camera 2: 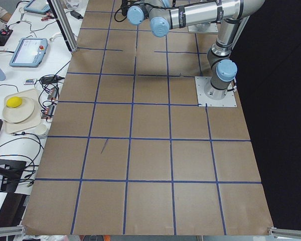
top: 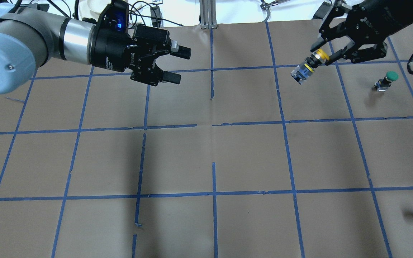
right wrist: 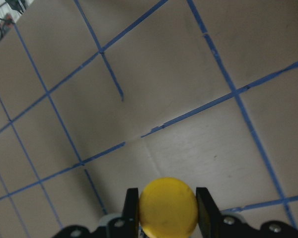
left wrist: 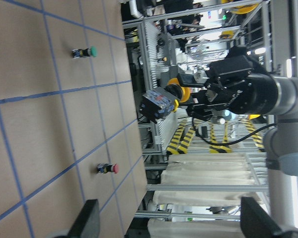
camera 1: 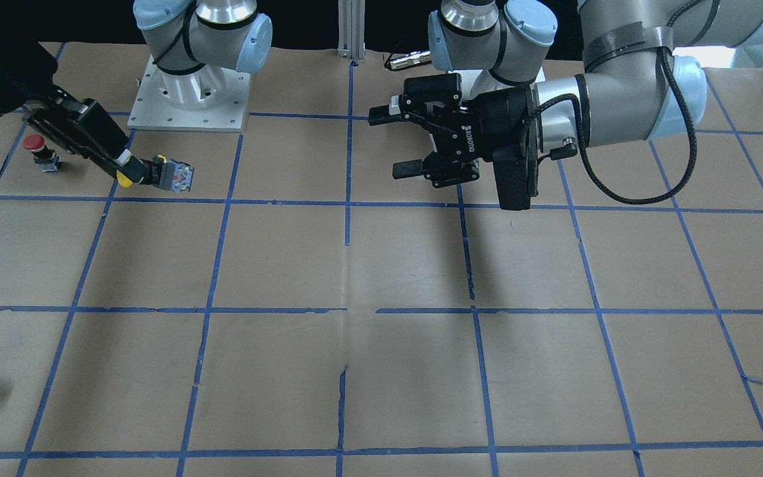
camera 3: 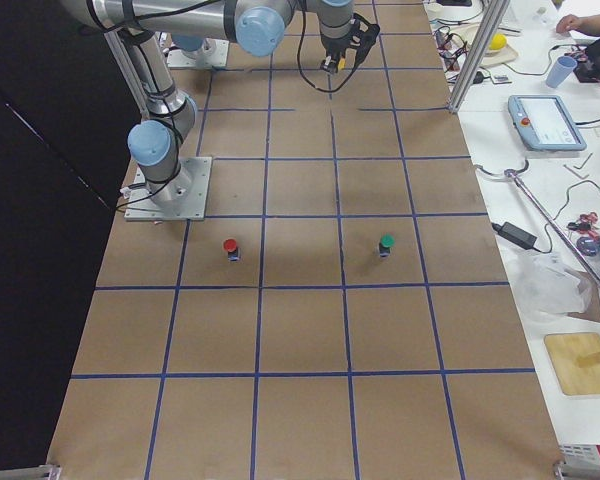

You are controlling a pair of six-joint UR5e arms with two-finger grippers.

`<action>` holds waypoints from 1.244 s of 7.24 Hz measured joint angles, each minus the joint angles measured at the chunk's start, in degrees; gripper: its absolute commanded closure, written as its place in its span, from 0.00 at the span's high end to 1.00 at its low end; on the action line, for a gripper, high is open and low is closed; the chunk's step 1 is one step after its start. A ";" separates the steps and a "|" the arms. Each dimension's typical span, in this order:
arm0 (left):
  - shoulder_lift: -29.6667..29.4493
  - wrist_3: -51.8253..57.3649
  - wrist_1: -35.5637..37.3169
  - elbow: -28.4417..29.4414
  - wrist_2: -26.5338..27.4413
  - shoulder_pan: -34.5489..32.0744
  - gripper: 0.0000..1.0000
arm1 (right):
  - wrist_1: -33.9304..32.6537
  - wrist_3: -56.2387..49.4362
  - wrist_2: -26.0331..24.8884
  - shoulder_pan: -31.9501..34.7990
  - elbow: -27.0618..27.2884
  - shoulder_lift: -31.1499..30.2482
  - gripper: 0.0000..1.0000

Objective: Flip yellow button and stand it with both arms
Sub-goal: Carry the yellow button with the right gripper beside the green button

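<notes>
Clamping the yellow button [top: 308,66] by its cap at upper right, my right gripper [top: 322,56] held it aloft; my left gripper [top: 179,65] gaped empty, handover and standing undone.

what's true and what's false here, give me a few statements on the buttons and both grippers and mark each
1. The right gripper grips the yellow button by its cap, above the table. True.
2. The left gripper is shut on the yellow button's body. False: its fingers are open and empty, well apart from that button.
3. The red button is held in a gripper. False: it stands on the table, with no gripper on it.
4. The green button stands on the table, cap up. True.
</notes>
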 measured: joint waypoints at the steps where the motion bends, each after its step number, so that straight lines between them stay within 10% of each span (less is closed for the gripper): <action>1: -0.26 -6.36 4.73 0.39 5.64 -0.03 0.98 | -1.65 -12.55 -4.06 -0.82 1.34 1.32 0.09; 6: -0.89 -26.94 17.74 6.19 34.57 -2.70 0.97 | -30.32 -66.87 -8.32 -15.57 20.94 3.70 0.08; 9: -1.64 -29.47 18.30 8.22 39.90 -4.37 0.98 | -34.01 -99.17 -5.63 -28.44 26.25 3.87 0.08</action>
